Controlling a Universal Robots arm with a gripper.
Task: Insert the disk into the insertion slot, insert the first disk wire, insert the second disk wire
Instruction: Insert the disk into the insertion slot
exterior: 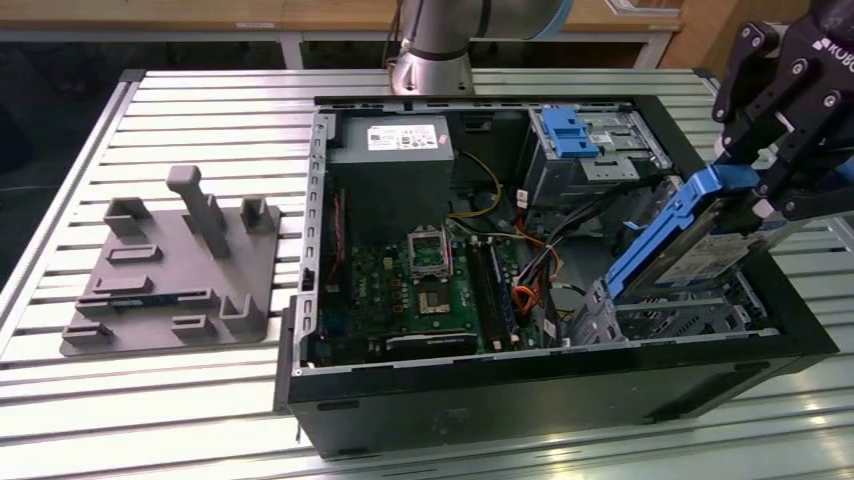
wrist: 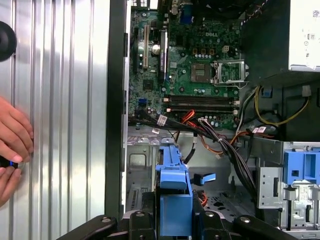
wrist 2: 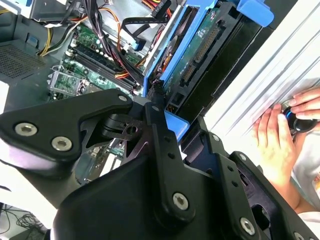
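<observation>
And here's the gripper [exterior: 755, 190], clamped tight on the upper end of the disk [exterior: 683, 245], black fingers pinching the bright blue caddy frame from both sides. The disk hangs steeply tilted over the open computer case [exterior: 534, 385], its high end out past the case wall at the exterior view's right, its low end down at the mouth of the insertion slot [exterior: 674, 318], the silver perforated cage in the near corner; how far in it sits, I cannot tell. A loose bundle of wires [exterior: 534, 268] lies between the motherboard [exterior: 427, 285] and that cage. Behind it stands the taller grey cage [exterior: 587, 150] with its blue latch. In the second wrist view a person's hand [wrist 2: 277, 137] rests on the slatted table [exterior: 200, 400] just beside the case
</observation>
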